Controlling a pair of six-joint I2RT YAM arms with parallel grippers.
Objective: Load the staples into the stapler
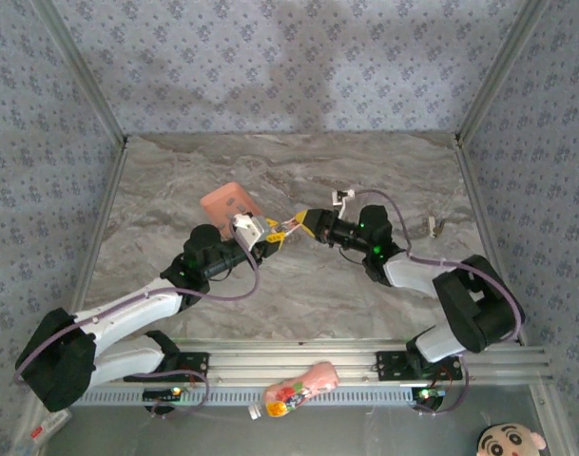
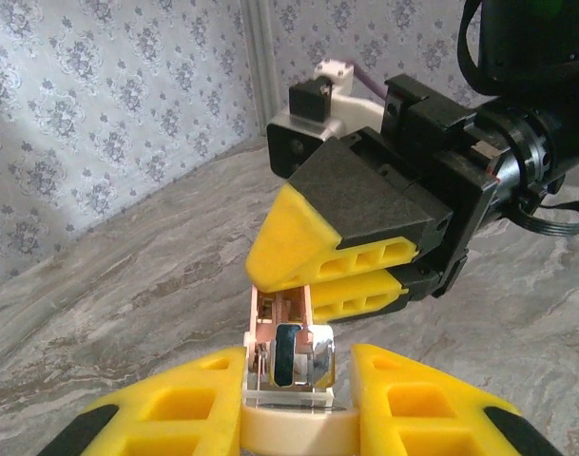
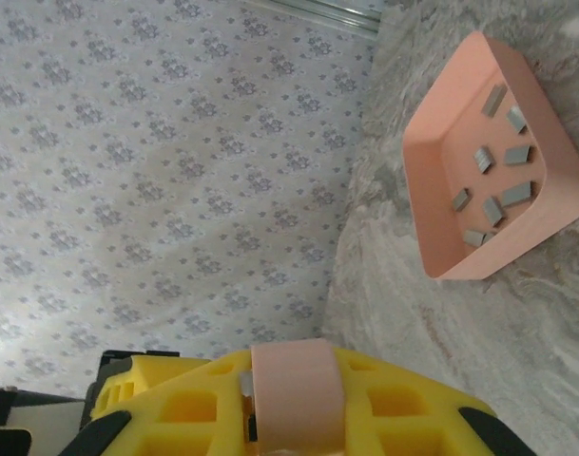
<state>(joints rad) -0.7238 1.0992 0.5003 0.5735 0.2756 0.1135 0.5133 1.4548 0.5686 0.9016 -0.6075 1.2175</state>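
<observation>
Mounting: two black bases point(image 1: 403, 363) bolted on the silvery rail point(image 1: 299, 357), with a green lamp just below the rail at each.
Links nearest the rail: bulky black shells.
Links farther from the rail: smooth white tubes, then black motor housings; the right arm's carry green lamps.
Cables point(image 2: 365, 80): lilac-grey, looped along each arm away from the rail.
Left gripper point(image 1: 271, 237): yellow fingers with rectangular cut-outs, black backs, white camera block behind.
Right gripper point(image 1: 295, 226): yellow wedge fingers with cut-outs, angular black carriers, white camera bracket, flat black cable.
</observation>
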